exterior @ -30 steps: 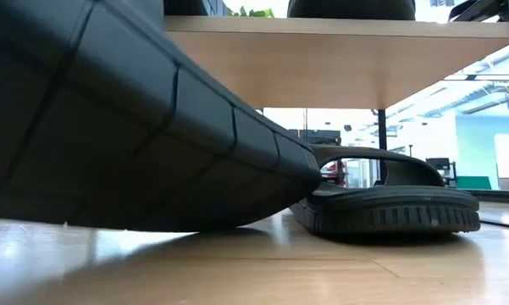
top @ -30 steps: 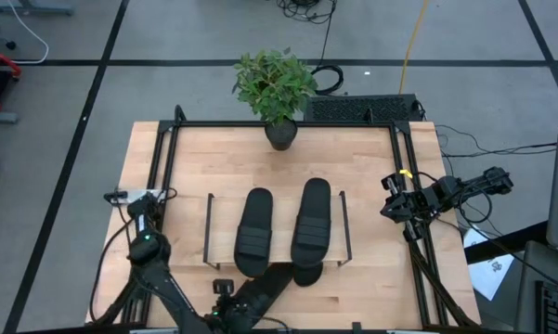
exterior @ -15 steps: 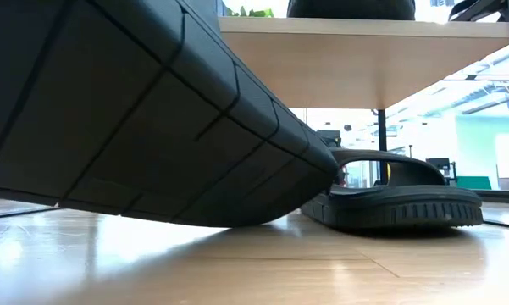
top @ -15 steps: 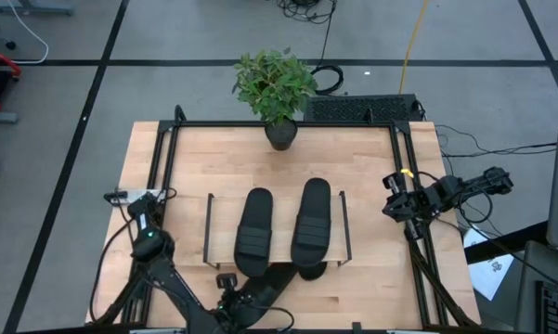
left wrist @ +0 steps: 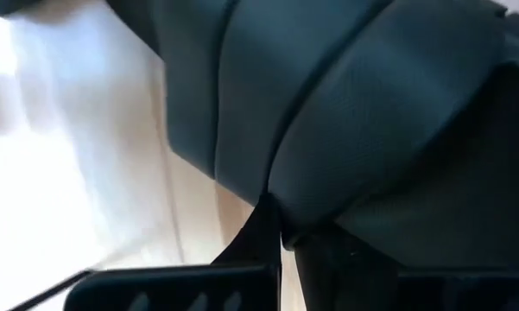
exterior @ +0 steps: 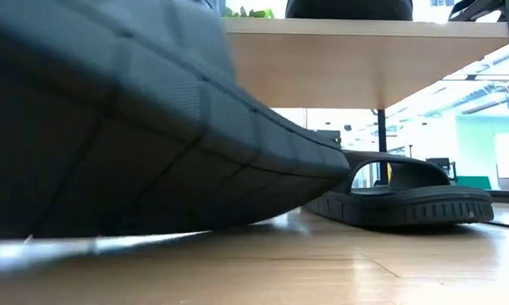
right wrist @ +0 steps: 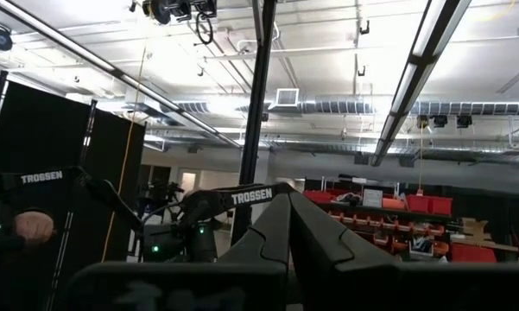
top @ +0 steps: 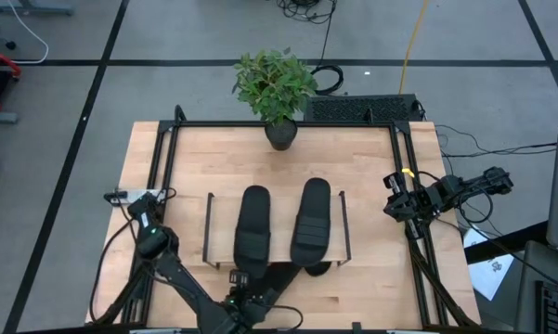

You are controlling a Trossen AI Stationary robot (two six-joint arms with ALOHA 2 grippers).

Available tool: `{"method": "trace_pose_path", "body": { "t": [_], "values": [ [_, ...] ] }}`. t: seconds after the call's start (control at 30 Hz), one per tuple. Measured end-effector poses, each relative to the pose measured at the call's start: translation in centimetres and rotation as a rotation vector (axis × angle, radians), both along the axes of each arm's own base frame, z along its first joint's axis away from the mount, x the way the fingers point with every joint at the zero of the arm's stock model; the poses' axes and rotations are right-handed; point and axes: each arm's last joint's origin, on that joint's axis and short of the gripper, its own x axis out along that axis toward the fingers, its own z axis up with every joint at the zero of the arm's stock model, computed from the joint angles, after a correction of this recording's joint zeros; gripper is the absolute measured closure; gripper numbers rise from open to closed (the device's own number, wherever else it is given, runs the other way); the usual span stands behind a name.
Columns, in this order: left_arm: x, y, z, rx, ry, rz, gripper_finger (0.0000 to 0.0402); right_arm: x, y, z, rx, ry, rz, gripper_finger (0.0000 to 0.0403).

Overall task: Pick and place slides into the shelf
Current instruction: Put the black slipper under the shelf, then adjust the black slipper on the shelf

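Two black slides [top: 253, 223] [top: 311, 221] lie on the shelf's wood board [top: 280, 213]. A third slide [exterior: 406, 199] rests sole-down on the table under the board. A fourth slide [top: 277, 276] is near the table's front edge, its far end under the shelf, and its ribbed sole [exterior: 135, 127] fills the low view. My left gripper [top: 244, 289] is shut on it. My right gripper [top: 395, 206] is shut on nothing above the table's right edge, pointing up into the room [right wrist: 287, 216]. My left gripper pinches the ribbed strap band of the slide at its edge [left wrist: 276, 203] between its two fingers [left wrist: 250, 250]. The fingers slant down from the table's near side. The slide is tilted, its near end raised and its far end sloping down toward the table under the shelf.
A potted plant [top: 277, 88] stands at the table's far edge behind the shelf. Black wire end frames [top: 207, 232] [top: 343, 227] close the shelf's left and right sides. A black frame [top: 167, 158] runs around the tabletop.
My left gripper has moved toward the table's right edge and the shelf, rolling a little, still shut on the slide. The slide's far end has gone farther under the board and swung right. The slide lying under the shelf has shifted slightly to the right.
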Motion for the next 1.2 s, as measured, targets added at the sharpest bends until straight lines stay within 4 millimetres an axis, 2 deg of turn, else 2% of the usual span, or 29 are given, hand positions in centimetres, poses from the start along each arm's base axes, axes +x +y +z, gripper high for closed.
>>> {"method": "trace_pose_path", "body": {
  "t": [0.17,0.37,0.5,0.6,0.77,1.03,1.2],
  "values": [
    [-1.3,-0.6,-1.2,0.014,0.048,-0.010,0.0372,0.0,0.0,0.0,0.006,0.002,0.003,0.0403],
    [-1.6,-1.5,-1.6,-0.038,0.030,-0.001,0.0296,0.0,0.0,0.0,0.009,0.010,0.005,0.0403],
    [-1.4,-1.4,-0.9,-0.008,-0.002,0.005,0.0244,0.0,0.0,0.0,0.012,0.010,0.007,0.0403],
    [-1.6,-0.9,0.2,0.081,-0.068,0.042,0.0223,0.0,0.0,0.0,0.008,0.008,0.004,0.0403],
    [-1.6,-0.8,2.1,0.120,-0.187,0.004,0.0224,0.0,0.0,0.0,0.005,0.006,0.002,0.0403],
    [-0.9,0.6,4.5,0.197,-0.342,0.007,0.0258,0.1,0.0,-0.1,0.001,0.020,0.002,0.0403],
    [0.2,1.8,4.6,0.200,-0.317,0.021,0.0282,0.1,0.0,-0.1,0.020,0.027,0.014,0.0403]
  ]
}}
